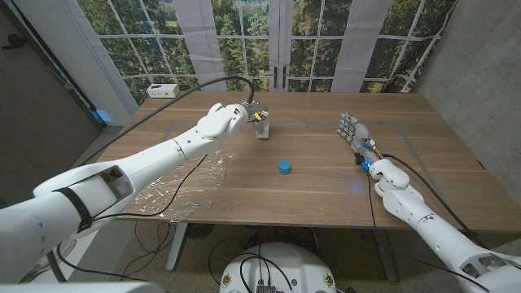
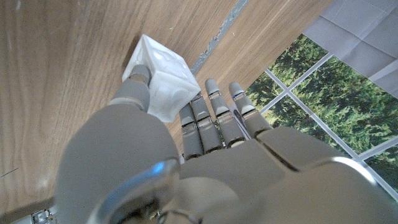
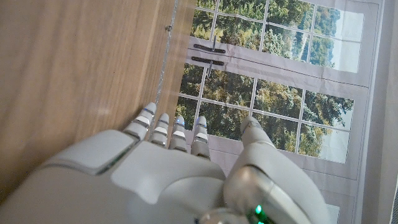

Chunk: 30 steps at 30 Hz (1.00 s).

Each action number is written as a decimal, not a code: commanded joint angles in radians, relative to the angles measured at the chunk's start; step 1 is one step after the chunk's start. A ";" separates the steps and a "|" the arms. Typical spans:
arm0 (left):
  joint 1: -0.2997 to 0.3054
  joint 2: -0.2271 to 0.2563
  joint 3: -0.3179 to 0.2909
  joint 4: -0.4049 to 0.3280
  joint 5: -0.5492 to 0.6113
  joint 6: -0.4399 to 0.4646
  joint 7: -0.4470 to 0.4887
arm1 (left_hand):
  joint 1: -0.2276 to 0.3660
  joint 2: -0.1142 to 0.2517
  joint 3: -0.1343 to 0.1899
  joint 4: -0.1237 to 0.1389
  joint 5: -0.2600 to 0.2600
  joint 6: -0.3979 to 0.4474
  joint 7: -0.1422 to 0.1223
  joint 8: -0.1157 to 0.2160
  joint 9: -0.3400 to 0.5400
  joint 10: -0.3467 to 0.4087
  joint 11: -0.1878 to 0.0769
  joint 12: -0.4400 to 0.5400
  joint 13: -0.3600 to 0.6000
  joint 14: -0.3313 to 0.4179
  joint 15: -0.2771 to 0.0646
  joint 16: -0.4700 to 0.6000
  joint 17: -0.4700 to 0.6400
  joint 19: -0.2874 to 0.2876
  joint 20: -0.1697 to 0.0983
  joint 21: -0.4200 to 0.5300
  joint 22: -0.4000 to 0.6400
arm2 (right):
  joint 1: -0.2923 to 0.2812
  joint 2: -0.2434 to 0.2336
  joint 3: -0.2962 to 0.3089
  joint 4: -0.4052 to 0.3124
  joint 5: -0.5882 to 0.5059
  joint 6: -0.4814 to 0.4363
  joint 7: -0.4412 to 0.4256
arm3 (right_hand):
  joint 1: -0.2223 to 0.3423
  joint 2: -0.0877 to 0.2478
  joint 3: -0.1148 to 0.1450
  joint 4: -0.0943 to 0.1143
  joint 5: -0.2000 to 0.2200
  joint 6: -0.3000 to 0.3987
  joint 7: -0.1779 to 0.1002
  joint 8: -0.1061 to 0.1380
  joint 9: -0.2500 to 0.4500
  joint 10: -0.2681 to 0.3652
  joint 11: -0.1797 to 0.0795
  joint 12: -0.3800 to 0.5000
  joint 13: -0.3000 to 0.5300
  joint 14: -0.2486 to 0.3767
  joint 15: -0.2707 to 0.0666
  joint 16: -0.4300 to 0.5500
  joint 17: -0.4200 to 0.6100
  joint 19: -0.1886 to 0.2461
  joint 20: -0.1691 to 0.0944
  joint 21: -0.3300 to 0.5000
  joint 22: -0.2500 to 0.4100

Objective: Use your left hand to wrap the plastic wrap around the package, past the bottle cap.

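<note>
— What is lying nearest, before the bottle cap (image 1: 284, 167)?
— Plastic wrap (image 1: 191, 185), draping over the counter (image 1: 326, 183) edge.
— And the robot hands?
— Left robot hand (image 1: 244, 112) is clasping the package (image 1: 260, 127) beyond the cap; right robot hand (image 1: 356, 137) is holding nothing, fingers straight.

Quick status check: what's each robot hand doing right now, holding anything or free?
Left robot hand: holding the small white package, thumb and fingers on its sides.
Right robot hand: open, holding nothing, fingers straight over the table.
</note>
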 commanded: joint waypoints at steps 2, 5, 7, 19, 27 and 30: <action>0.066 0.064 -0.075 -0.119 -0.023 0.001 0.000 | 0.100 0.120 0.053 0.047 0.002 0.138 -0.025 0.008 0.005 0.074 -0.075 0.011 0.029 0.013 -0.126 -0.006 0.003 0.009 0.003 0.009 0.001 | -0.017 -0.011 -0.003 -0.044 -0.008 -0.009 -0.017 | -0.003 0.006 0.001 0.001 0.002 0.009 -0.001 -0.001 0.006 0.011 0.010 0.004 0.003 0.005 0.001 0.008 0.001 0.004 0.004 0.008 0.001; 0.083 0.086 -0.092 -0.156 -0.022 -0.004 -0.007 | 0.100 0.118 0.054 0.047 0.002 0.139 -0.024 0.010 0.007 0.077 -0.074 0.013 0.030 0.016 -0.126 -0.006 0.003 0.010 0.005 0.010 0.001 | -0.019 -0.013 -0.005 -0.052 -0.009 -0.010 -0.016 | -0.002 0.006 0.001 0.001 0.002 0.011 0.000 0.000 0.006 0.012 0.009 0.004 0.003 0.004 0.002 0.008 0.001 0.004 0.004 0.008 0.001; 0.095 0.099 -0.106 -0.177 -0.031 -0.013 -0.009 | 0.100 0.118 0.055 0.049 0.002 0.139 -0.023 0.011 0.008 0.078 -0.074 0.014 0.032 0.015 -0.126 -0.007 0.004 0.010 0.006 0.011 0.001 | -0.020 -0.013 -0.007 -0.058 -0.014 -0.011 -0.022 | -0.002 0.006 0.001 0.001 0.002 0.011 0.000 -0.001 0.006 0.012 0.008 0.004 0.003 0.005 0.002 0.007 0.001 0.004 0.005 0.008 0.001; 0.168 0.159 -0.172 -0.293 -0.016 -0.003 -0.060 | 0.102 0.115 0.057 0.049 0.001 0.143 -0.027 0.016 0.012 0.080 -0.074 0.017 0.039 0.017 -0.127 -0.010 0.008 0.010 0.004 0.014 0.001 | -0.035 -0.018 -0.017 -0.100 -0.023 -0.021 -0.035 | -0.001 0.006 0.002 0.001 0.002 0.012 0.000 -0.002 0.006 0.014 0.008 0.003 0.004 0.006 0.003 0.007 0.001 0.004 0.007 0.007 0.001; 0.232 0.207 -0.221 -0.379 -0.006 0.003 -0.093 | 0.104 0.114 0.059 0.050 0.000 0.142 -0.025 0.017 0.013 0.077 -0.072 0.017 0.044 0.018 -0.126 -0.012 0.011 0.009 0.005 0.016 0.001 | -0.052 -0.023 -0.024 -0.136 -0.035 -0.027 -0.055 | -0.001 0.007 0.003 0.000 0.002 0.012 0.000 -0.003 0.006 0.015 0.008 0.002 0.004 0.007 0.004 0.007 0.001 0.005 0.007 0.007 0.001; 0.250 0.222 -0.236 -0.408 0.004 0.008 -0.118 | 0.104 0.115 0.059 0.051 0.000 0.144 -0.023 0.019 0.014 0.076 -0.072 0.018 0.045 0.018 -0.126 -0.012 0.012 0.009 0.005 0.016 0.001 | -0.057 -0.023 -0.027 -0.146 -0.038 -0.026 -0.060 | -0.001 0.007 0.003 0.000 0.002 0.012 0.000 -0.004 0.006 0.015 0.008 0.001 0.004 0.008 0.005 0.006 0.001 0.005 0.006 0.007 0.001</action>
